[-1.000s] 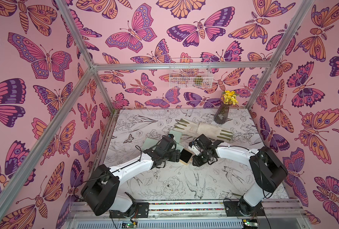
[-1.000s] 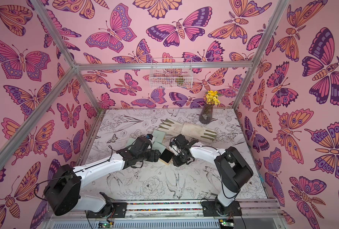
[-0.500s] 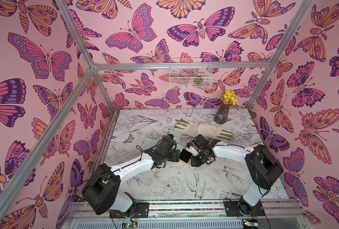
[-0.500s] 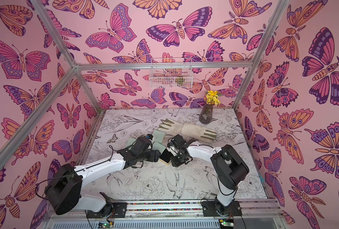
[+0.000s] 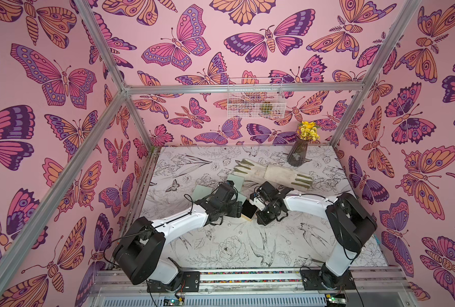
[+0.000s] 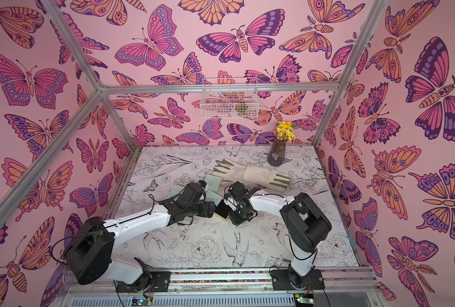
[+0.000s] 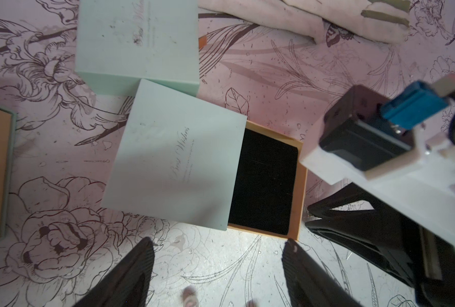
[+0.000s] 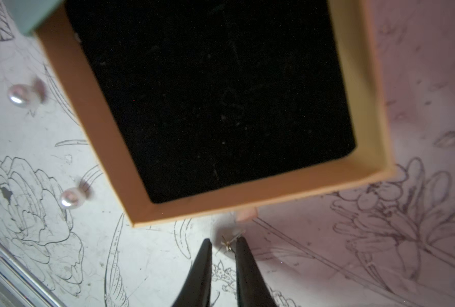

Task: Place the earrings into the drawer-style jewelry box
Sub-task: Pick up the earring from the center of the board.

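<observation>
The jewelry box has a mint sleeve (image 7: 178,170) and a tan drawer (image 8: 364,79) with a black lining, pulled partly out; in both top views the drawer (image 5: 249,211) (image 6: 222,211) lies between the arms. Two pearl earrings (image 8: 19,94) (image 8: 71,198) lie on the table beside the drawer. A small gold earring piece (image 8: 227,243) lies on the table at my right gripper (image 8: 225,243), touching one fingertip (image 8: 241,243); a narrow gap still shows between the jaws. My left gripper (image 7: 217,249) stands wide open just off the box's side, holding nothing.
Two more mint boxes (image 7: 138,42) (image 5: 202,190) lie behind and to the left of the jewelry box. A pale glove (image 5: 271,174) lies behind the arms. A vase of yellow flowers (image 5: 297,154) stands at the back right. A wire basket (image 5: 255,101) hangs on the back wall.
My right gripper has edged a little toward the drawer's front and its jaws have narrowed. The left arm has moved only slightly.
</observation>
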`<state>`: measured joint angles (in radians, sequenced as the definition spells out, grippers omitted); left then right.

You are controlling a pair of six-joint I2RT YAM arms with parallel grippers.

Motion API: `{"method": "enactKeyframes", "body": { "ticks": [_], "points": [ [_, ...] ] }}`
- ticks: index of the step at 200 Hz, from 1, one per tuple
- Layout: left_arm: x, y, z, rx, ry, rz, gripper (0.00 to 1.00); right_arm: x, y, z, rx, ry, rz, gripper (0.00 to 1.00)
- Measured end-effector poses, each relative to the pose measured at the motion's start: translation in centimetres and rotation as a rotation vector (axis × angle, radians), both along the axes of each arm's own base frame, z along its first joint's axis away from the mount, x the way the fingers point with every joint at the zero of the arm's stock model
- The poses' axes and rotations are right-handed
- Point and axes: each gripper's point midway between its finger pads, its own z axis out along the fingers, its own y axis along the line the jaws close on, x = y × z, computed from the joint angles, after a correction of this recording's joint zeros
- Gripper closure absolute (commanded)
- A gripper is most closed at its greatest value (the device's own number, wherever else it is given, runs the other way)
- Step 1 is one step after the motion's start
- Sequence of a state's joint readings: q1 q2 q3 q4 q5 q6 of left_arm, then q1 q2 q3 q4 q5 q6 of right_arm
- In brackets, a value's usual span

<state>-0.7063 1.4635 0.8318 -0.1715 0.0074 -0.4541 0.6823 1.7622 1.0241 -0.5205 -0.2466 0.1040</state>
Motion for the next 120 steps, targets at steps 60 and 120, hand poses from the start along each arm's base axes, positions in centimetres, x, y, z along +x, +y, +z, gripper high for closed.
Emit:
{"method": "enactKeyframes", "body": {
  "ticks": [60, 120],
  "points": [
    [0.02, -0.03, -0.05, 0.001, 0.002, 0.0, 0.22, 0.13, 0.06, 0.05, -0.001, -0.004, -0.001, 0.96],
    [0.06, 0.01, -0.05, 0.001, 0.001, 0.001, 0.23, 0.19, 0.08, 0.64, 0.001, 0.003, -0.031, 1.0]
  ]
}}
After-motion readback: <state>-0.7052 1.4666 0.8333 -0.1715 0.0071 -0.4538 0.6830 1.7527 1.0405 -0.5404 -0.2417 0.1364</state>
